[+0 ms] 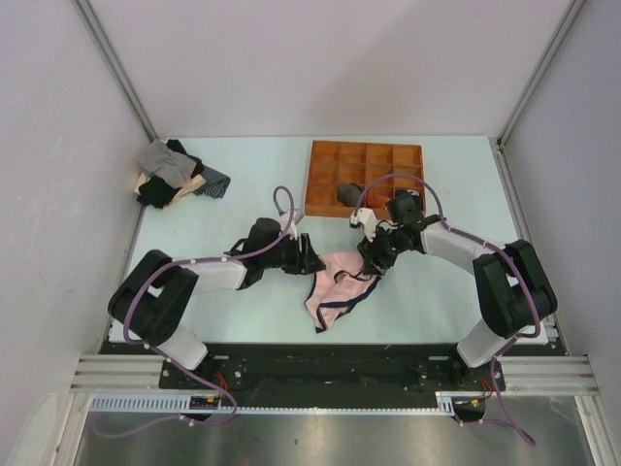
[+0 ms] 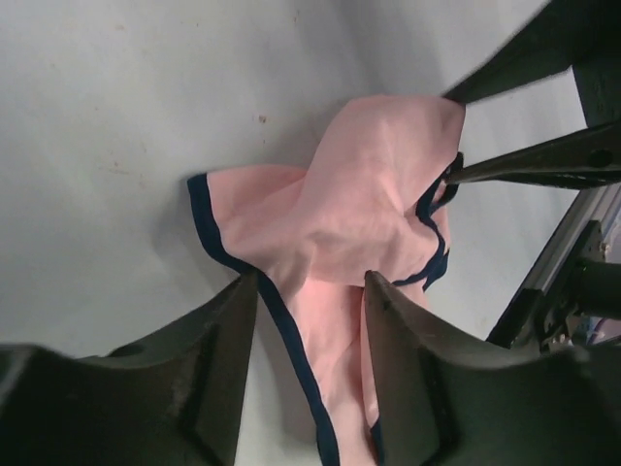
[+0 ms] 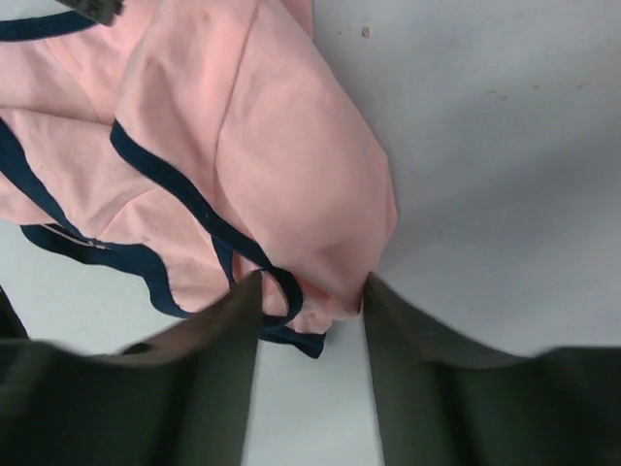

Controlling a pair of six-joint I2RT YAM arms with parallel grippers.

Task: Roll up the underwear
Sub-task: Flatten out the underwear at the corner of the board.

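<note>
Top external: underwear [image 1: 337, 284] lies crumpled mid-bench between both arms; left end effector [image 1: 310, 260] at its left edge, right end effector [image 1: 372, 264] at its right. Orange tray [image 1: 320, 175] behind holds a dark bundle [image 1: 346, 193]; clothes pile [image 1: 173, 175] far left.
Left wrist: fingers [image 2: 218, 369] parted, straddling pink fabric, grip uncertain.
Right wrist: fingers [image 3: 213, 374] parted around a bunched edge; grip uncertain.

The underwear [image 1: 337, 285], light pink with navy edging, lies crumpled and partly folded on the table's near-middle.
</note>
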